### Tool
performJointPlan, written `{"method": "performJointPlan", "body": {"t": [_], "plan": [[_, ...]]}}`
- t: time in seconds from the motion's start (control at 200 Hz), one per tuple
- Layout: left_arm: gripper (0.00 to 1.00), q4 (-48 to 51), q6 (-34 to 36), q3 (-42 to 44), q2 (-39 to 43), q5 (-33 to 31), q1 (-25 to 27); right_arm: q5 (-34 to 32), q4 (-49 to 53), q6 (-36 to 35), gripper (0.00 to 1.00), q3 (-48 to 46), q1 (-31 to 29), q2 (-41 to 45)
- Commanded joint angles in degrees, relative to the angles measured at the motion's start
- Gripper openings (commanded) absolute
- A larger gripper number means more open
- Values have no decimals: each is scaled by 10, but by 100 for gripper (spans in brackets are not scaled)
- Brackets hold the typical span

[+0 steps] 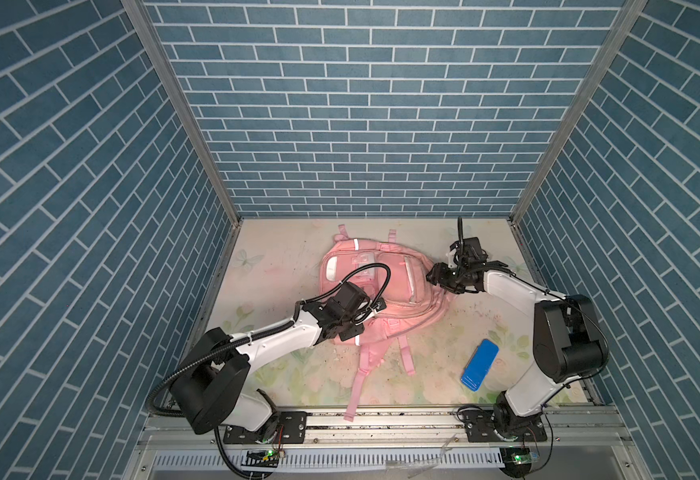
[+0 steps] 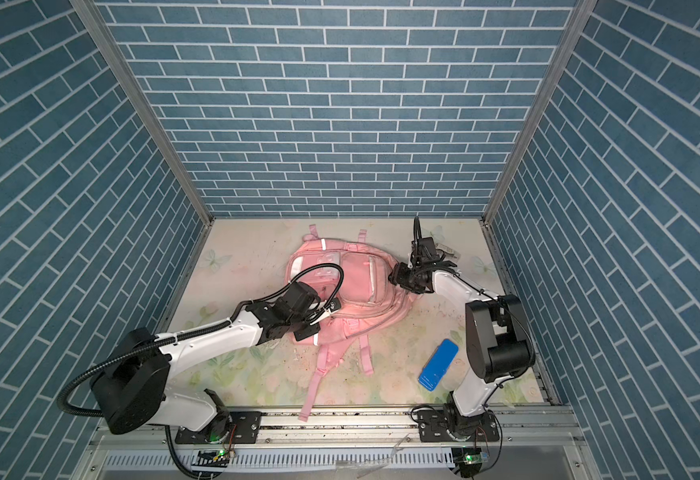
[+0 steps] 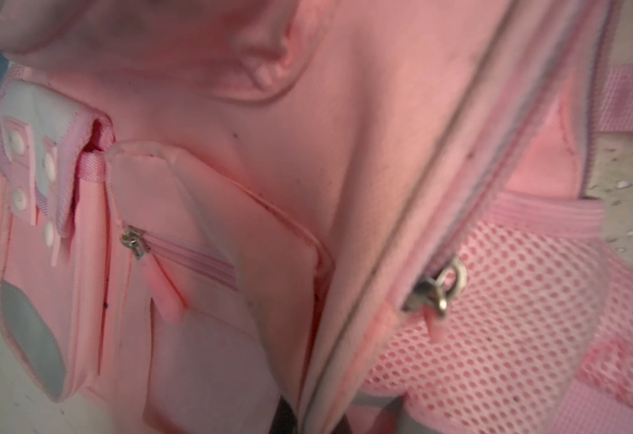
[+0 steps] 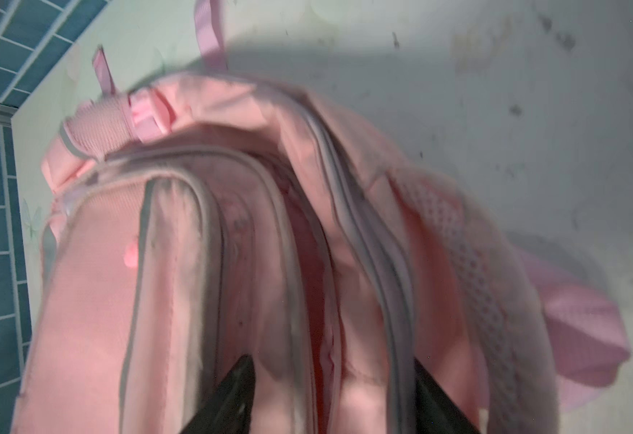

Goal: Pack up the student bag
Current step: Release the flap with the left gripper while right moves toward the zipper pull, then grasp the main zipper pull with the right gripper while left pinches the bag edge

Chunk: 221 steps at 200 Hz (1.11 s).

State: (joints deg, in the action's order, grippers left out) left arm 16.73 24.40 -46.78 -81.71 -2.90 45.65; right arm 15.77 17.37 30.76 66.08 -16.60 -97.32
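- A long pink strap (image 1: 355, 386) of the student bag trails toward the near edge, its end lying over the metal rail (image 1: 402, 415).
- A blue oblong case (image 1: 480, 365) lies flat on the near right of the desk (image 1: 281, 257), well apart from the bag and close to the right arm's base. There is bare room between the case and the straps.
- The left pincer (image 1: 360, 320) is clenched at the bag's near-left edge. Fabric is caught in it.
- The student bag (image 1: 394, 286) lies front-up at mid-desk, toward the far side. The left wrist view shows a zipped pocket and a mesh side pocket (image 3: 495, 319).
- The right pincer (image 4: 335, 394) is released, its fingers (image 4: 232, 394) spread either side of the bag's piped right rim.
- The far left of the desk is bare up to the brick-patterned walls (image 1: 360, 124).
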Motion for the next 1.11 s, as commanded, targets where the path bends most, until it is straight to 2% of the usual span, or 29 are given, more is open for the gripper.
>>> {"method": "performJointPlan", "body": {"t": [0.0, 0.135, 0.28, 0.345, 0.465, 0.58, 0.765, 0.915, 1.1], "plan": [[0, 0, -101, -12, 19, 56, 16, -46, 17, -54, 69, 30, -2, 20], [0, 6, -162, -25, 7, 44, 17, -82, 20, -61, 75, 11, -2, 64], [0, 12, -229, -38, -4, 45, 16, -112, 1, -66, 78, -50, -3, 147], [0, 14, -275, -42, -6, 39, 10, -114, -19, -73, 77, -86, -3, 193], [0, 13, -351, -36, -1, 40, -21, -76, -47, -86, 71, -146, -16, 262], [0, 2, -418, -22, 17, 49, -48, -35, -59, -99, 59, -186, -58, 290], [0, -55, -496, -24, 28, 105, -50, -10, -111, -117, 53, -225, -148, 276], [0, -78, -525, -50, 9, 125, -25, -59, -194, -193, 53, -247, -228, 287], [0, -114, -560, -69, -9, 160, -14, -100, -304, -256, 46, -317, -273, 325]]}}
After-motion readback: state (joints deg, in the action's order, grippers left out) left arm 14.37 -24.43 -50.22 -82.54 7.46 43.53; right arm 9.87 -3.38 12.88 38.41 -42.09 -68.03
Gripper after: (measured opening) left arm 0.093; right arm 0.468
